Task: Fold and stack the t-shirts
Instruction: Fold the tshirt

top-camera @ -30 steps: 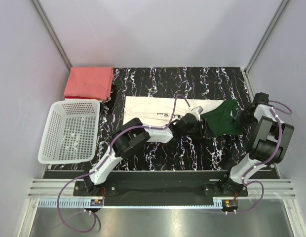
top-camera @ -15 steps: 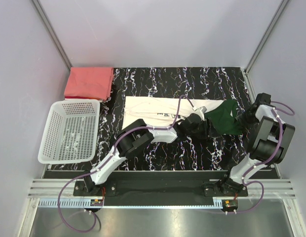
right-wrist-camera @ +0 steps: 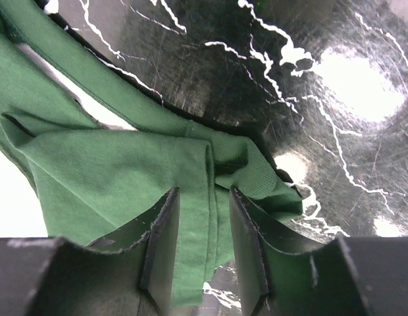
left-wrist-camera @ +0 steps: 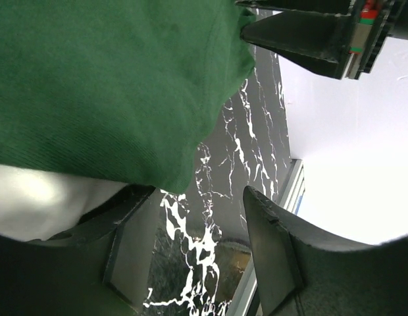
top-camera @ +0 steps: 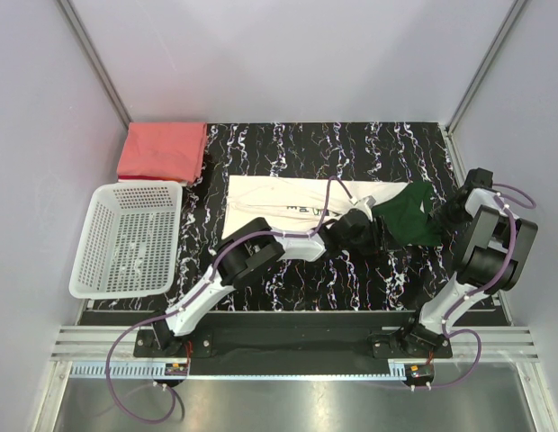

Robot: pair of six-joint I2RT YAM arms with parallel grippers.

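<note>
Left gripper [left-wrist-camera: 199, 197] — jaws wide apart, only bare counter [left-wrist-camera: 210, 250] between them. It hangs low at the near edge of the dark green part [left-wrist-camera: 112, 79] of the shirt, with cloth just ahead of the fingertips. In the top view it sits right of centre, its arm lying along the shirt's near edge.

Right gripper [right-wrist-camera: 203, 192] — jaws partly apart, astride a raised fold of green cloth at the right end of that part. Cannot tell whether the pads pinch the fold or merely straddle it.

Cream-white t-shirt [top-camera: 288, 193]: flat across the middle of the counter, lettering showing, green part spread out right of centre.
Salmon-red t-shirt [top-camera: 162, 151]: folded, upper left corner of the counter, just behind the white mesh basket [top-camera: 139, 185].

Step in hand, as I judge it: folding the green part in over the cream body.

Notes for doing it well:
- Left jaws should close on the green edge only, not on the white cloth beneath it.
- Both grippers should lift together, stay low, and carry the cloth toward frame left so the crease runs straight.
- The cloth is soft and will likely sag between two grasp points — keep it lightly taut.
- Release only once it lies flat; a bunched fold would likely make the stack lopsided.
</note>
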